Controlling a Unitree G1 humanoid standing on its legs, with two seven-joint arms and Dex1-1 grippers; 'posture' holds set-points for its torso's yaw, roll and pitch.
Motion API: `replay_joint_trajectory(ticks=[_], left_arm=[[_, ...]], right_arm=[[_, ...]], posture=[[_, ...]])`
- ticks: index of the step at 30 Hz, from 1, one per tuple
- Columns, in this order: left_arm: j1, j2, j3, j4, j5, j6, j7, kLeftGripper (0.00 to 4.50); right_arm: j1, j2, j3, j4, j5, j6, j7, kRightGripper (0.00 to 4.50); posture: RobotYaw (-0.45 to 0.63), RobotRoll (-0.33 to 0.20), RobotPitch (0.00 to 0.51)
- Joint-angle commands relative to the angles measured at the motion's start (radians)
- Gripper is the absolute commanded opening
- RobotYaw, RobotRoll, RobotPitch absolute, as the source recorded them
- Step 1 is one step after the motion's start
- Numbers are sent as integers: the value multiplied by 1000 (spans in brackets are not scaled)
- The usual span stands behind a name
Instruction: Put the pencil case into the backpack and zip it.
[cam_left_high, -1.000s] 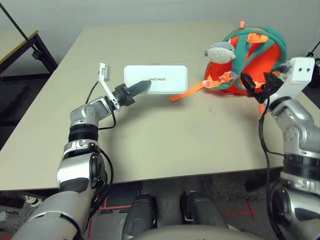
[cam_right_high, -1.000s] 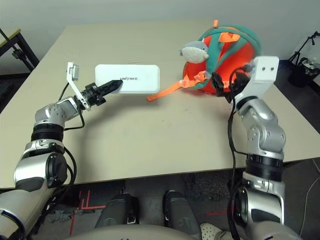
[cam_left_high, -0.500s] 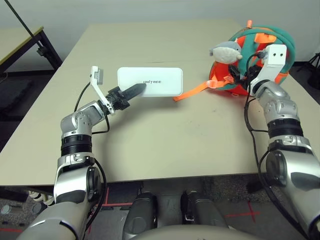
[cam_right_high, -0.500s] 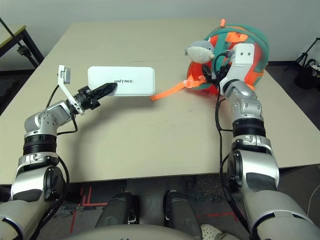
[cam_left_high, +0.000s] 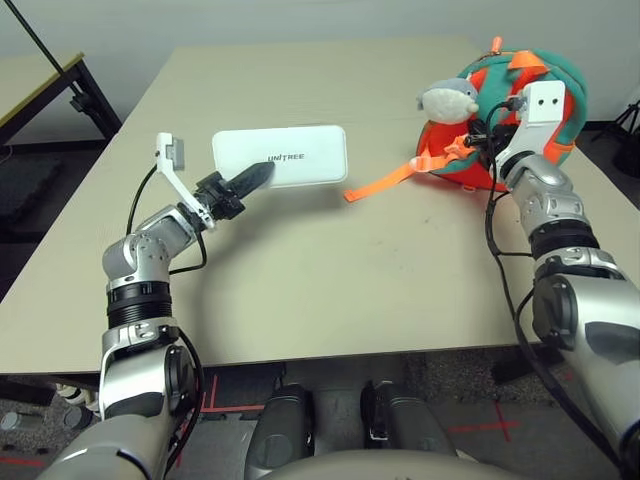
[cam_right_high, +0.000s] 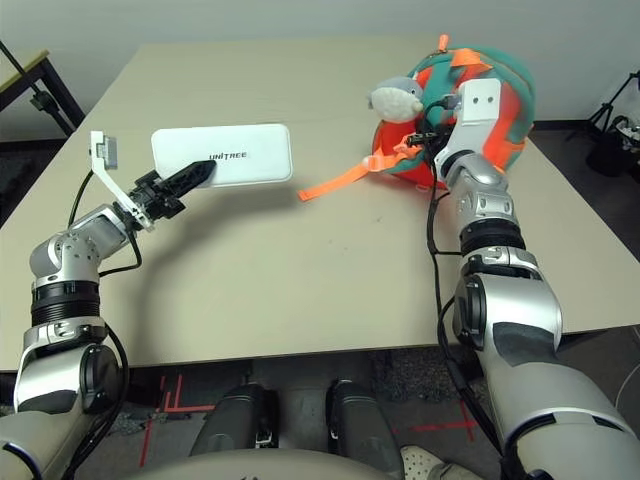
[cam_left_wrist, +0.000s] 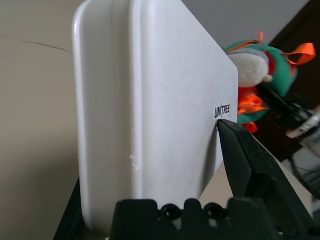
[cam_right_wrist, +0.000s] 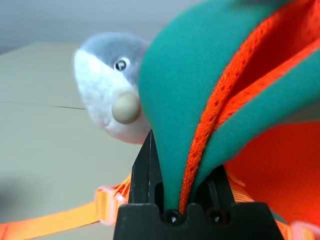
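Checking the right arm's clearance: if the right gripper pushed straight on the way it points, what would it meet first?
Right gripper is already clamped on a teal strap of the backpack; straight on, it would probably press into the backpack's orange body.

The right hand (cam_right_wrist: 172, 200) was mostly buried behind the backpack (cam_left_high: 545, 80) strap, so couldn't see its far finger. The pencil case (cam_left_wrist: 150, 110) ran off the wrist picture's bottom edge, lettering pretty tiny.

A beige tabletop (cam_left_high: 300, 270) spreads wide and bare. A dark-framed side table (cam_left_high: 40, 85) stands beyond its corner. Dark floor lies around.
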Motion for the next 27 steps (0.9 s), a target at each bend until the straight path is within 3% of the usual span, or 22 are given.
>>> replay_joint_trajectory(ticks=[1, 7, 19, 27], left_arm=[[-59, 24, -7, 57, 15, -56, -7, 3088], [-132, 53, -36, 146, 34, -89, -30, 3088], [-207, 75, -54, 246, 56, -147, -61, 3088], [-155, 161, -74, 80, 29, -52, -121, 3088]], right_arm=[[46, 0, 18, -265, 70, 79, 74, 143], [146, -18, 14, -691, 177, 292, 83, 143], [354, -13, 19, -1207, 346, 603, 8, 143], [495, -3, 35, -1406, 504, 743, -11, 143]], posture=[[138, 0, 60], [109, 0, 69], [63, 0, 65], [64, 0, 74]])
